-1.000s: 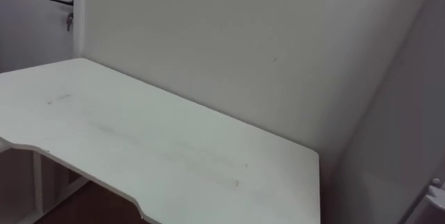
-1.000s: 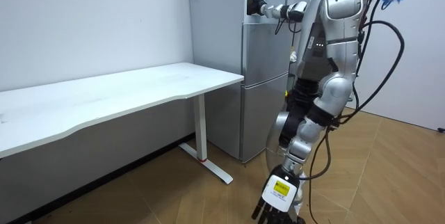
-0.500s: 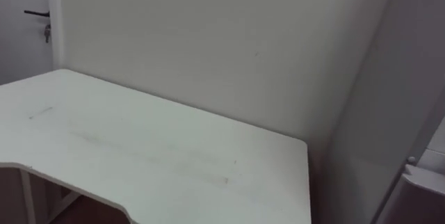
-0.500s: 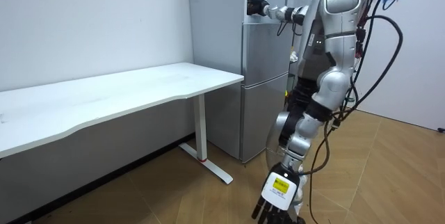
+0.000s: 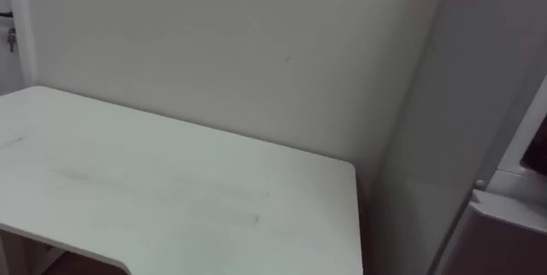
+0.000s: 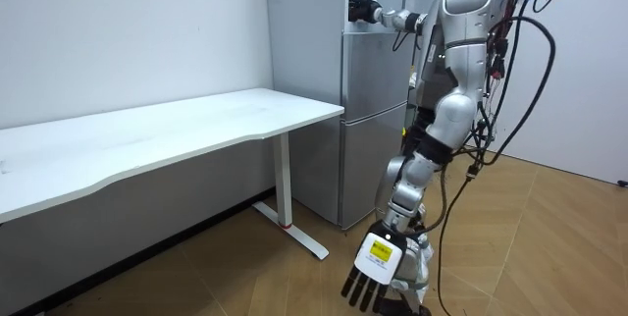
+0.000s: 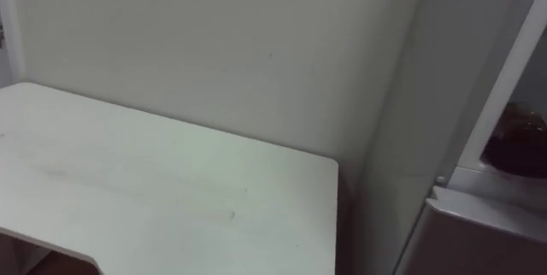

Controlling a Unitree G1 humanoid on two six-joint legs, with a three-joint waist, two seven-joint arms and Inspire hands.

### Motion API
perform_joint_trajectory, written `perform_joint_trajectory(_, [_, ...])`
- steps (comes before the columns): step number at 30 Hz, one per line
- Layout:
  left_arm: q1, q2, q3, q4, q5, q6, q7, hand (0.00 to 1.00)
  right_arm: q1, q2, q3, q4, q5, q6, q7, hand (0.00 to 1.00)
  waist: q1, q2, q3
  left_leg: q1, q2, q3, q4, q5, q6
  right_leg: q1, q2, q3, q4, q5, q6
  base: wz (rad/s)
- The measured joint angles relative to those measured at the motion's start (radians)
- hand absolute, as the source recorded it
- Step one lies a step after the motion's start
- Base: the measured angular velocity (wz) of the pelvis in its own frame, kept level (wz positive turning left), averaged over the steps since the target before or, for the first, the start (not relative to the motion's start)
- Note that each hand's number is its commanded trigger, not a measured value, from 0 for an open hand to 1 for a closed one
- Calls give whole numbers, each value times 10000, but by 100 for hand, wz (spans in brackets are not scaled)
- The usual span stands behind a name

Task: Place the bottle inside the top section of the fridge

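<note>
I stand in front of the grey fridge [image 6: 373,120], at the room view's right. My right arm is stretched out at head height, and my right hand [image 6: 361,9] is at the edge of the open upper compartment [image 7: 513,96]; its fingers cannot be made out. A dark brownish rounded shape [image 7: 518,143] lies inside that compartment; I cannot tell whether it is the bottle. My left hand [image 6: 373,269] hangs low near the floor with straight fingers and holds nothing.
A long white table [image 5: 128,190] stands against the wall, with its right end next to the fridge's side wall [image 5: 436,138]. Wooden floor [image 6: 549,247] lies open behind me at the room view's right.
The eye view has swung right, bringing the fridge's open compartment into sight. My torso has turned and straightened, and my hanging left hand swung slightly to the room view's left. My right hand stays at the fridge.
</note>
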Motion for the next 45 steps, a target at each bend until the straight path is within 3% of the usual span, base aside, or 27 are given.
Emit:
perform_joint_trajectory(3, [-90,38,-3,0,-106,0,16,0,0,0,1,-103,0,18,-12,0,-37,-81,42,-21,0,54,-18,-2,1,-29,17,-24,-69,0,0,-4])
perform_joint_trajectory(8, [-141,42,-65,-4,-797,0,42,0,84,-1,-58,-1014,-12,160,-186,0,-262,-94,-6,-176,0,69,-38,1,0,-212,5,-25,-68,0,-2,-1])
perform_joint_trajectory(12, [-133,25,-66,-60,-785,-93,29,0,709,2,-368,-2789,-778,141,-537,0,-308,94,-28,-179,9,239,-55,4,-1,-320,27,153,-67,-16,-21,-11])
perform_joint_trajectory(17, [-204,35,-53,3,-756,-213,16,0,1048,63,-439,-4040,-782,142,-810,0,-461,257,16,-153,7,334,-182,2,-4,-361,64,313,-64,-15,-21,-8])
perform_joint_trajectory(19, [-244,32,-101,4,-752,-275,-30,0,1260,453,-696,-4812,-909,145,-1244,0,-479,311,31,-131,8,416,-206,5,-10,-385,156,520,-66,-15,-21,-10])
perform_joint_trajectory(23, [-257,30,-101,5,-748,-371,-32,0,1316,682,-814,-5519,-995,140,-1590,0,-476,452,78,-10,9,637,-308,4,-10,-399,166,594,-64,-14,-22,-17])
perform_joint_trajectory(27, [-294,-2,-206,6,-761,-508,-10,0,1372,911,-1014,-6726,-612,-147,-1828,0,-542,627,72,15,9,646,-329,2,-11,-380,169,584,-70,-14,-22,-1])
perform_joint_trajectory(30, [-314,-52,-446,18,-744,-552,6,0,1510,1439,-1056,-7626,-635,-405,-1877,0,-558,743,67,14,11,641,-328,3,-11,-370,172,532,-97,-14,-22,0])
perform_joint_trajectory(37, [-192,-84,-587,35,-728,-841,-49,0,2154,2263,-1064,-9024,57,-927,-1498,0,-530,839,68,91,10,629,-337,2,-11,-259,169,543,-158,-14,-20,0])
perform_joint_trajectory(43, [-231,-305,-588,20,-541,-997,-120,0,2865,2467,-1059,-9742,1257,-1381,-929,0,-534,1041,82,189,10,635,-353,1,-13,-157,171,782,-223,4,-1,0])
perform_joint_trajectory(45, [-271,-354,-629,16,-538,-987,-119,0,3296,2728,-1055,-9921,1697,-1392,-663,0,-561,1046,84,171,12,646,-349,1,-16,-208,166,767,-219,4,-1,-2])
